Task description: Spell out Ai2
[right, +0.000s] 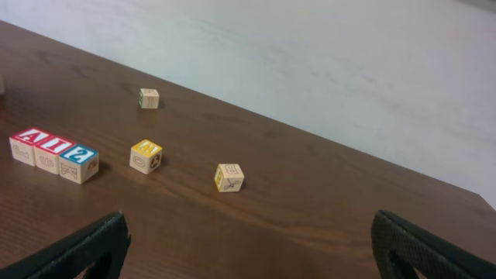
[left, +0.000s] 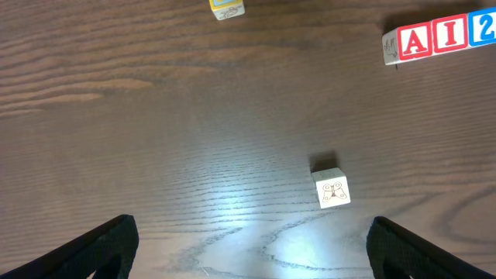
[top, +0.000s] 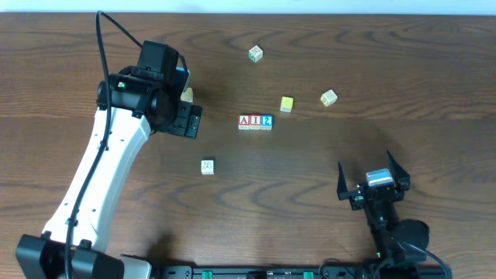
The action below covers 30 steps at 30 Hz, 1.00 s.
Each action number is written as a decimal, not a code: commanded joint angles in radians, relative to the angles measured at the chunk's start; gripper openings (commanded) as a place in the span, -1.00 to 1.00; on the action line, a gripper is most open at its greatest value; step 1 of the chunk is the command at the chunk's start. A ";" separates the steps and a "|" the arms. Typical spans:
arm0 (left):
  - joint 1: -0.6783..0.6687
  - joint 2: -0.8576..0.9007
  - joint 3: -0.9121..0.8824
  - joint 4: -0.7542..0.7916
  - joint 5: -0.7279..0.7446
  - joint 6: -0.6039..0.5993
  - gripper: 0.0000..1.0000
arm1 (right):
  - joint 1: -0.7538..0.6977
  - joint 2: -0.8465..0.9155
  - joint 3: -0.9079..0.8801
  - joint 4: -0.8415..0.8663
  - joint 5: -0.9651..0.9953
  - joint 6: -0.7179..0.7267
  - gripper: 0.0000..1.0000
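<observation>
**Left hand** (top: 188, 121): it hangs over the left-centre of the worktop (top: 434, 62), spread wide, gripping nothing. In my left wrist view the fingertips (left: 108, 244) sit in the bottom corners with bare wood between them. My left arm (top: 101, 178) slants up from the near-left corner and covers that side.

**Half-hidden block** (top: 187, 94): just beside my left wrist. The left wrist view catches only its lower edge at the top of frame (left: 226, 7).

**White block** (top: 207, 166): it stands alone on the near side of my left hand. The left wrist view shows a small drawing on its top face (left: 332, 190); overhead it is too small to read.

**Task row, centre:** the A block (top: 245, 121), I block (top: 255, 121) and 2 block (top: 266, 121) touch side by side and read A-I-2. There is open wood on all sides. The left wrist view cuts off the 2 block (left: 484, 29) at the frame edge. The right wrist view has the whole row at its far left (right: 53, 153).

**Right of the row:**
- The yellow block (top: 287, 104) sits near the 2 block, not touching it.
- The tan block (top: 328, 98) is farther right.
- The green-printed block (top: 256, 53) is well apart, toward the far edge.

**Right hand** (top: 366, 164): at the near-right edge, fingers fully apart, empty. A broad clear strip of wood separates it from the row. The right wrist view shows the worktop's far edge running diagonally.
</observation>
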 commanded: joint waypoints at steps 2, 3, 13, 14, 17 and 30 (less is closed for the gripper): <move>0.005 0.002 -0.001 -0.003 -0.002 0.012 0.91 | -0.007 -0.008 -0.002 -0.005 -0.007 -0.010 0.99; 0.008 0.000 -0.001 0.006 -0.049 0.055 0.91 | -0.007 -0.008 -0.002 -0.005 -0.007 -0.010 0.98; -0.005 -0.450 -0.272 0.396 -0.071 0.121 0.91 | -0.007 -0.008 -0.002 -0.005 -0.007 -0.010 0.99; -0.005 -0.539 -0.343 0.447 -0.077 0.139 0.91 | -0.007 -0.008 -0.002 -0.005 -0.007 -0.010 0.98; -0.003 -0.769 -0.537 0.569 -0.080 0.189 0.91 | -0.007 -0.008 -0.002 -0.005 -0.007 -0.010 0.98; 0.140 -1.447 -1.211 0.764 -0.029 0.074 0.91 | -0.007 -0.008 -0.002 -0.005 -0.007 -0.010 0.98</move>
